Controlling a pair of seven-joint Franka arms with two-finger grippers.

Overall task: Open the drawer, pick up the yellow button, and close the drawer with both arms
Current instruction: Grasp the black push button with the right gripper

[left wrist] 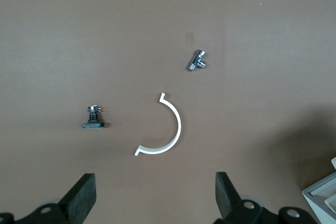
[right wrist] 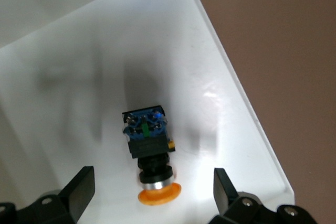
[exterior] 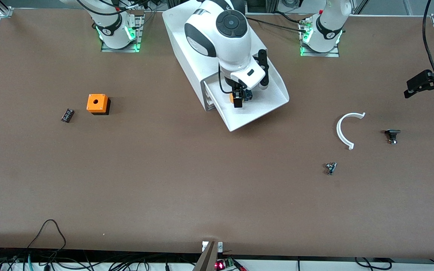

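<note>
The drawer stands open; the right claw, spread, hovers over the button, ungrasped; closing remains. The left claw, spread, waits over the worktop.

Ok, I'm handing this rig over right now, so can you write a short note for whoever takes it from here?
Right gripper: open, over the pulled-out drawer, fingers either side of the button, not yet closed on it.
Left gripper: open, holding nothing, waiting above the left arm's end of the table, over the white curved piece and two small metal parts.
Done: top drawer of the cabinet is open.
Button: lying on its side in the drawer, orange cap toward the gripper.
Left: grasp the button, lift it out, then close the drawer with both arms.
</note>
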